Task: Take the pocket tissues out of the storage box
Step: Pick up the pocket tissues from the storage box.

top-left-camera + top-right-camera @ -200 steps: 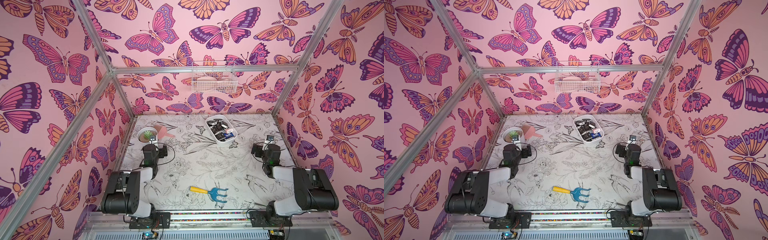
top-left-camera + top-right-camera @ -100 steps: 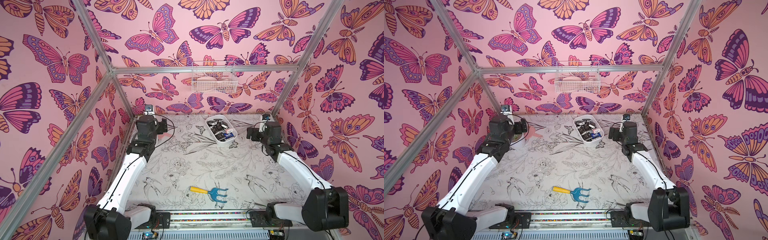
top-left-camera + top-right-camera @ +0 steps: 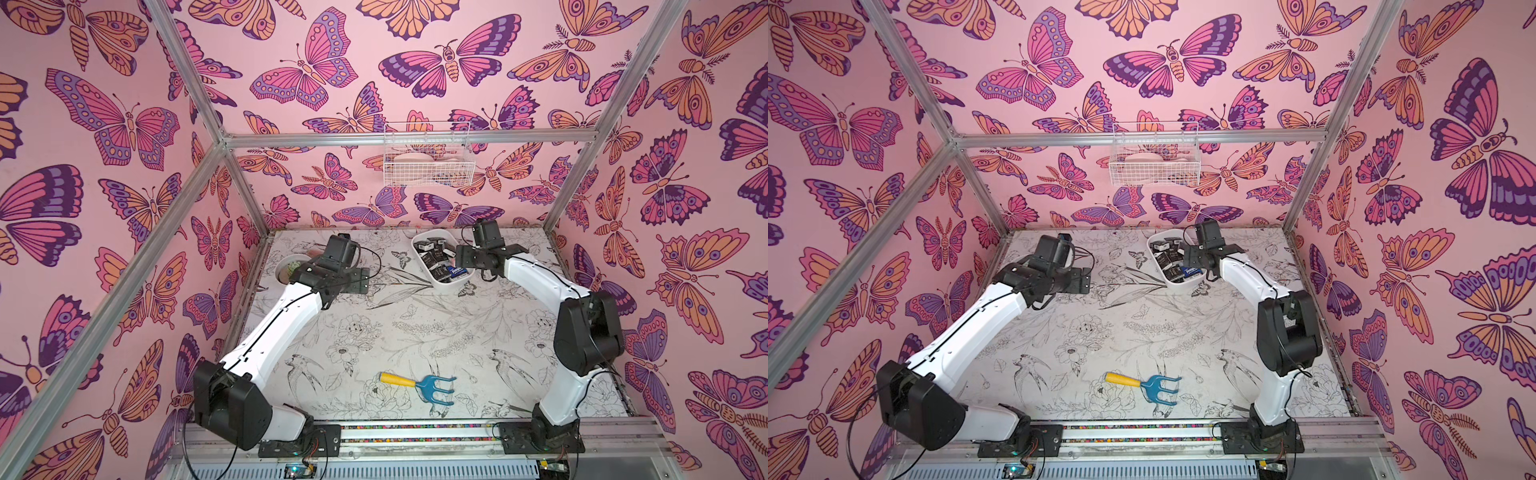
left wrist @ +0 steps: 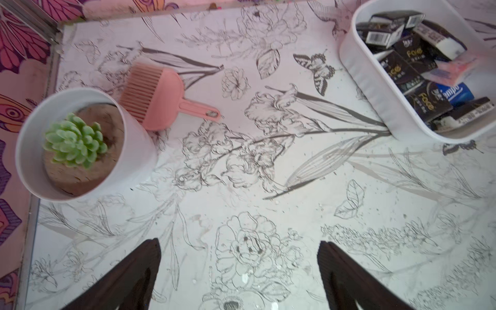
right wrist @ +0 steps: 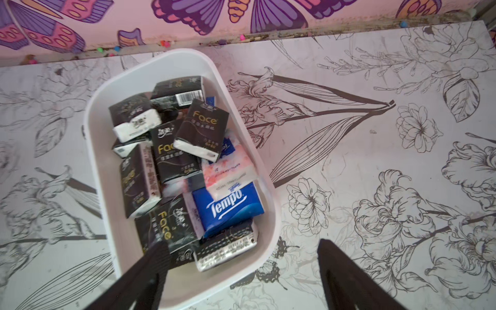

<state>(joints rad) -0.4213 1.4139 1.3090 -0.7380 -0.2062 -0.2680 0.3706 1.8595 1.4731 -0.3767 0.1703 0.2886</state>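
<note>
The pocket tissues are small flat packets, mostly black with "Face" in gold-toned letters and white ends. One bright blue packet reads "Tempo", and a white one with pink print lies partly over it. They are piled loosely, overlapping at odd angles, and all are inside the storage box. The box is a shallow white tub with rounded corners that sits at an angle on the far part of the table, right of its middle and near the back wall.

The right gripper hangs over the near end of the box with its jaws wide apart and nothing held. One finger is above the packets and the other is outside the rim. The left gripper is also spread wide and empty, above bare table and well apart from the box.

The table is white with grey line drawings of flowers, birds and butterflies. Its far left corner holds a round white pot with a green succulent, and a pink slotted scoop touches the pot. A blue hand rake with a yellow handle lies near the front edge. The pink walls carry large butterflies, and a white wire basket hangs on the back one.
</note>
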